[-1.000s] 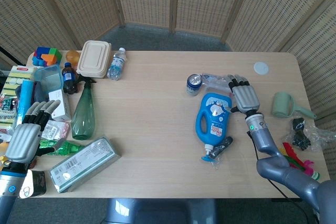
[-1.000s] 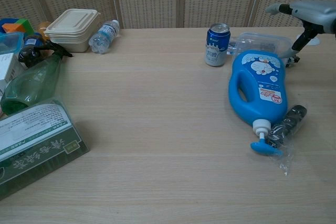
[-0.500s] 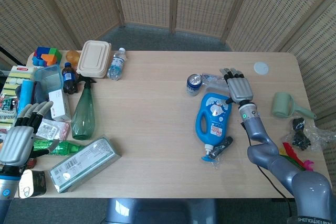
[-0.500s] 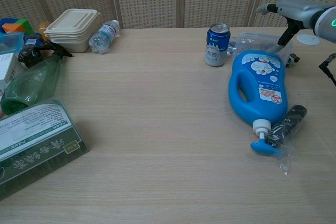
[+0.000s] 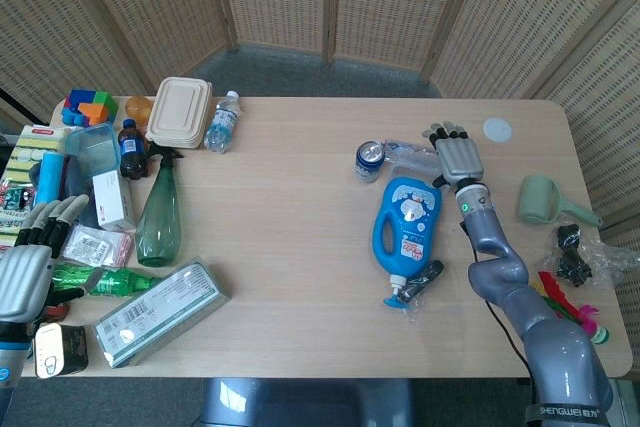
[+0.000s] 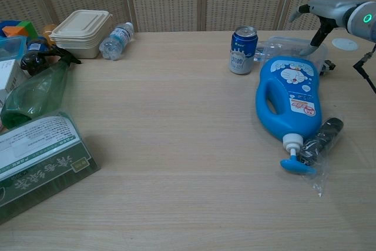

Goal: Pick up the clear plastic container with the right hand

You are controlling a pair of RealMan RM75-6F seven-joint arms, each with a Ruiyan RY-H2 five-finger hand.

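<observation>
The clear plastic container (image 5: 408,154) lies flat on the table between the blue can and my right hand, just beyond the blue bottle's top. In the chest view the clear plastic container (image 6: 289,46) shows as a low transparent box. My right hand (image 5: 456,155) hovers over its right end, palm down with the fingers stretched out. From the chest view, the right hand (image 6: 328,10) sits above the container with its thumb pointing down at the right edge, holding nothing. My left hand (image 5: 26,265) hangs open over the items at the table's left side.
A blue detergent bottle (image 5: 405,225) lies right in front of the container, with a wrapped dark item (image 5: 424,281) by its pump. A blue can (image 5: 369,160) stands to its left. A green scoop (image 5: 545,199) and white lid (image 5: 496,129) lie to the right. Bottles and boxes crowd the left edge.
My right hand has shifted away from the blue bottle toward the container's far right end. My left hand has barely moved.
</observation>
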